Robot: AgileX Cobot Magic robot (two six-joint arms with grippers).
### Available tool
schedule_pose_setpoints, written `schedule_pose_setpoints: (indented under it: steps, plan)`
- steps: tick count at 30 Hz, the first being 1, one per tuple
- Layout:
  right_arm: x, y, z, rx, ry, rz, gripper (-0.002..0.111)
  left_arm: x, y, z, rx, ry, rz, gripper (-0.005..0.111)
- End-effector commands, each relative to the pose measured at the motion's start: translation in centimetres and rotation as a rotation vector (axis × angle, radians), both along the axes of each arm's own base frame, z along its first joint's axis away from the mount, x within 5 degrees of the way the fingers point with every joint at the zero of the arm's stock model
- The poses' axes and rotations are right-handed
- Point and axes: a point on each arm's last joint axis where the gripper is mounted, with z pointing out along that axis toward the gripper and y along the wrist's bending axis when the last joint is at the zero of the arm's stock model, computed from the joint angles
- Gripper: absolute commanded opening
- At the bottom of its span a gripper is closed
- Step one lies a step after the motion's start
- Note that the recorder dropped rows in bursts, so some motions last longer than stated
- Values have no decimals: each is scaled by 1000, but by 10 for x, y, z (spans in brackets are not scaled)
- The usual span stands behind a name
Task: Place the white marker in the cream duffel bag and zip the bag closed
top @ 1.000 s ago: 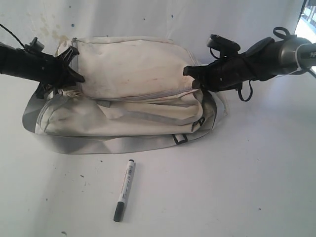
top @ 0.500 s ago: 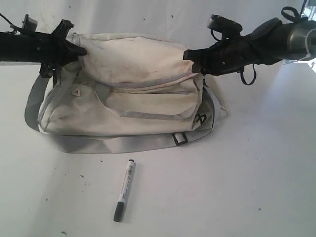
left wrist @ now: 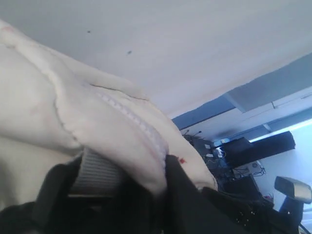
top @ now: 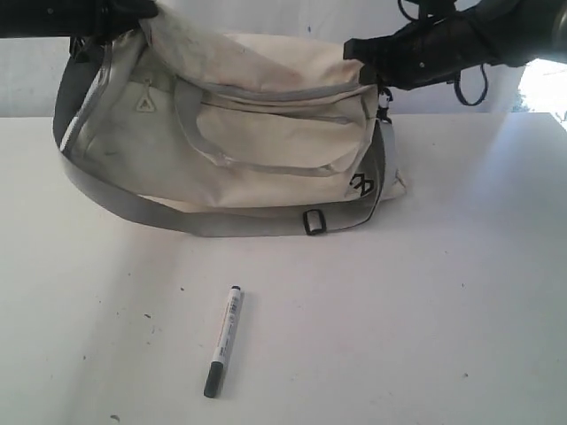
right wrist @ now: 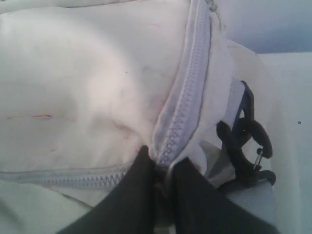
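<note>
Exterior, cream duffel bag: top ends held by left end effector and right end effector.
Exterior, white marker: flat on table, apart from bag.
Left wrist, left end effector: pinching bag fabric.
Right wrist, right end effector: pinching zipper seam.

Bright, washed-out; window glare exterior right edge; wrist views soft.

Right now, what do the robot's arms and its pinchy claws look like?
Both are black. The left arm is a dark tube. The right arm looks bulkier, with a thin black cable looping under it. The left gripper and right gripper each have two black fingers that narrow toward the tips.
</note>
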Motion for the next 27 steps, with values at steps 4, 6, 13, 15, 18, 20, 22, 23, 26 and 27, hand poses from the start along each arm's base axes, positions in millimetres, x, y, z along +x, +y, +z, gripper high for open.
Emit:
schedule_pose_setpoints:
  steps: [4,6,13,15,18,20,22,23,26,27]
  plan:
    - [-4,-42,37,69,69,-107,0,-14,-3,39,-31,-30,-18,0]
    - [-5,-53,42,94,102,-124,0,-18,-6,39,-9,-6,-24,0]
    - [-5,-79,52,112,142,-148,0,-35,-28,42,64,-9,-123,0]
    - [-6,-84,53,96,152,-149,0,-37,-34,41,99,-12,-143,0]
    - [-8,-91,52,92,172,-149,0,-38,-35,38,129,-11,-145,0]
    - [-9,-92,50,71,182,-144,0,-38,-34,37,153,-11,-145,0]
    - [-8,-92,49,66,187,-143,0,-37,-32,35,178,-11,-145,0]
    - [-9,-92,49,66,188,-142,0,-38,-32,34,194,-11,-146,0]
    - [-8,-92,48,66,190,-142,0,-39,-33,33,203,-6,-165,0]
    - [-8,-92,47,66,192,-142,0,-39,-33,33,204,-9,-169,0]
